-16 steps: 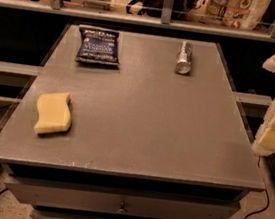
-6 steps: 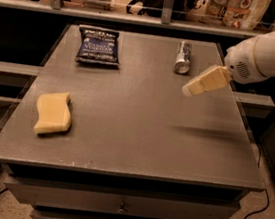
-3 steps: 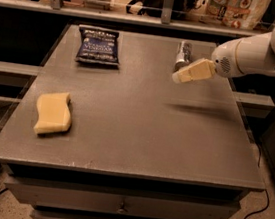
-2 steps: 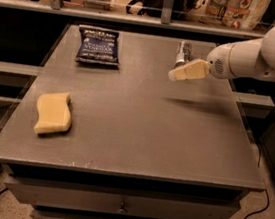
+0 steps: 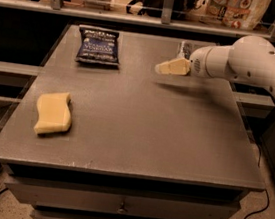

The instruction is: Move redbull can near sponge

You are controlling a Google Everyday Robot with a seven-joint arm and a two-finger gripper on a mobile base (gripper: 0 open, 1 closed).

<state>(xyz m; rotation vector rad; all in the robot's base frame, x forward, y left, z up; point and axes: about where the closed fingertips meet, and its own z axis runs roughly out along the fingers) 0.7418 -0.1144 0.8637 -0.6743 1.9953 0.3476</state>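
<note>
We locate the gripper (image 5: 162,67) above the far right part of the desk (image 5: 139,132), just in front of the redbull can (image 5: 184,48), which is partly hidden behind it. We cannot tell whether the gripper is apart or closed. The sponge (image 5: 53,113) lies well apart, front left.

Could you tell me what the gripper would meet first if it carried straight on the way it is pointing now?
The gripper, hovering beside the redbull can, points picture-left and slightly down. It would probably meet bare table just before the front edge of the chip bag, though its height is unclear.
</note>
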